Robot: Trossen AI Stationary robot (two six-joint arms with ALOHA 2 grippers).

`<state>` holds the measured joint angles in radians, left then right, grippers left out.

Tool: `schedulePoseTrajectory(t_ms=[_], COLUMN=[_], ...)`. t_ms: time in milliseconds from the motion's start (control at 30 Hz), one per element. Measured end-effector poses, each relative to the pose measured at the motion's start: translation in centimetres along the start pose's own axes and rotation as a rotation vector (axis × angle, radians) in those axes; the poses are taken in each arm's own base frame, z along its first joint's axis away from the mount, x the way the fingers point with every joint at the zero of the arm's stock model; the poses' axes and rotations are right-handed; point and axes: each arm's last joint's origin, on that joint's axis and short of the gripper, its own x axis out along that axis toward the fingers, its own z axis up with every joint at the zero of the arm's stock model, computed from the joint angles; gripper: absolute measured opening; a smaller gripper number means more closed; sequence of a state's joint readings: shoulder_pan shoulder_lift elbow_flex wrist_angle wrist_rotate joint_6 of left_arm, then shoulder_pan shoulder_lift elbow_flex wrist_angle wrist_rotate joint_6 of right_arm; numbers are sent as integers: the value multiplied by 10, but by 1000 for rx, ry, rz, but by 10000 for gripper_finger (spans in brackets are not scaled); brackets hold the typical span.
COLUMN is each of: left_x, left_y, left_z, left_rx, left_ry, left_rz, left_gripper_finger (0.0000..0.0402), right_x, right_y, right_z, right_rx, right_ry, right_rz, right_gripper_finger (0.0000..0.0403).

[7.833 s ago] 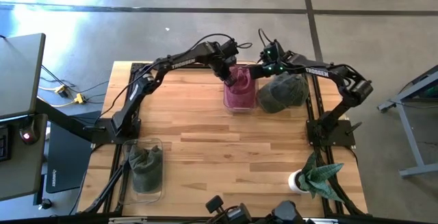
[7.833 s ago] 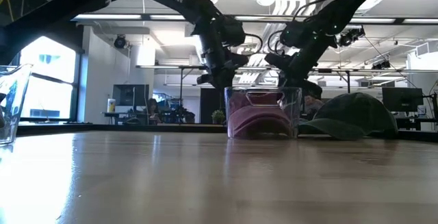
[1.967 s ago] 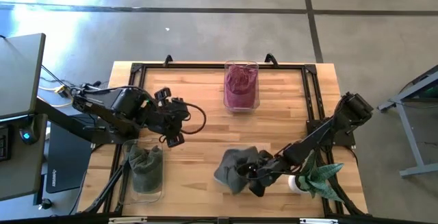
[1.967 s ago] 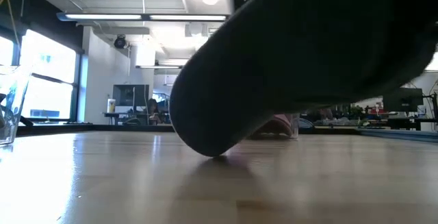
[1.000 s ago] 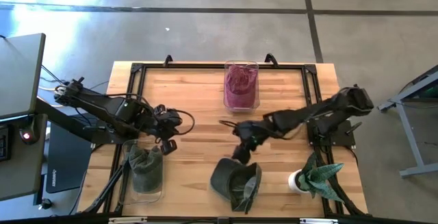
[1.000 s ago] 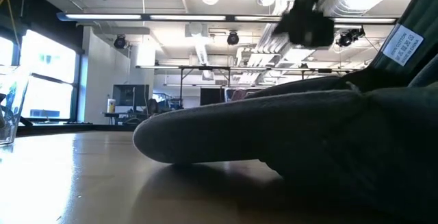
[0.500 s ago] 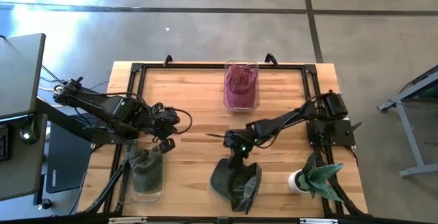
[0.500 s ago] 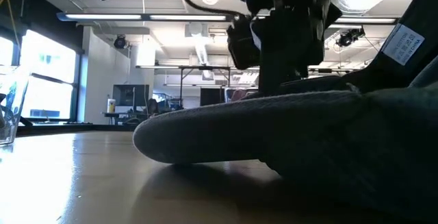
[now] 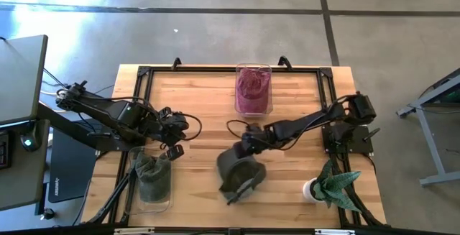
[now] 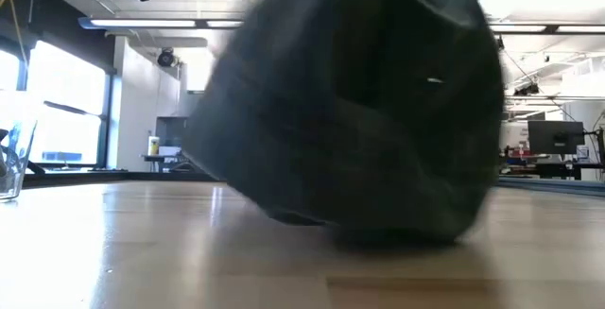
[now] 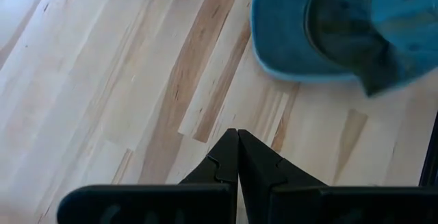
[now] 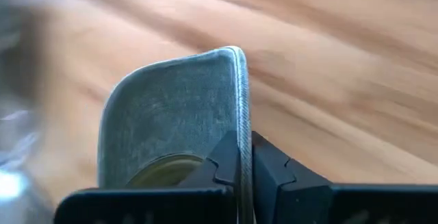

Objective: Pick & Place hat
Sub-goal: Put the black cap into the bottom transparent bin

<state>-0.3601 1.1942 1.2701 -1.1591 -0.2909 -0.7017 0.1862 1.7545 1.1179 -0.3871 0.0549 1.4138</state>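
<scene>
The dark green hat (image 9: 239, 172) hangs from the right gripper near the front middle of the table (image 9: 201, 120), its long side running front to back. The right gripper (image 9: 248, 143) pinches its far edge. The left gripper (image 9: 175, 151) is pressed closed near the jar (image 9: 153, 180), and a pink hat (image 9: 252, 88) sits at the far edge.

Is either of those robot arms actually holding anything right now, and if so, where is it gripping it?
Yes. The right gripper is pinching the dark green hat by the edge of its brim. The left gripper is shut on nothing.
</scene>
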Motion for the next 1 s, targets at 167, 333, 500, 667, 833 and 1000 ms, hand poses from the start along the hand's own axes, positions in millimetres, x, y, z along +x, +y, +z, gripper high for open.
schedulePoseTrajectory(t_ms=[167, 333, 500, 667, 833, 1000], left_x=[0, 0, 2, 31, 66, 93], left_y=[0, 0, -1, -4, -11, -21], left_z=[0, 0, 0, -5, -17, -20], left_rx=[0, 19, 9, -81, -194, -280], left_ry=[-6, -8, -5, 14, 46, 35], left_rz=[4, 3, -15, -110, -283, -413], left_gripper_finger=[0, 0, 0, 2, 11, 12], right_x=[1, -3, -31, -74, -109, -126], right_y=[-14, -15, -12, -11, -1, 1], right_z=[-7, -3, 4, 8, -14, -61], right_rx=[126, 132, 44, -78, -542, -1014], right_ry=[1, -7, -10, -17, 132, 434], right_rz=[-150, -153, -106, -26, 201, 472], right_gripper_finger=[43, 100, 171, 220, 230, 198])
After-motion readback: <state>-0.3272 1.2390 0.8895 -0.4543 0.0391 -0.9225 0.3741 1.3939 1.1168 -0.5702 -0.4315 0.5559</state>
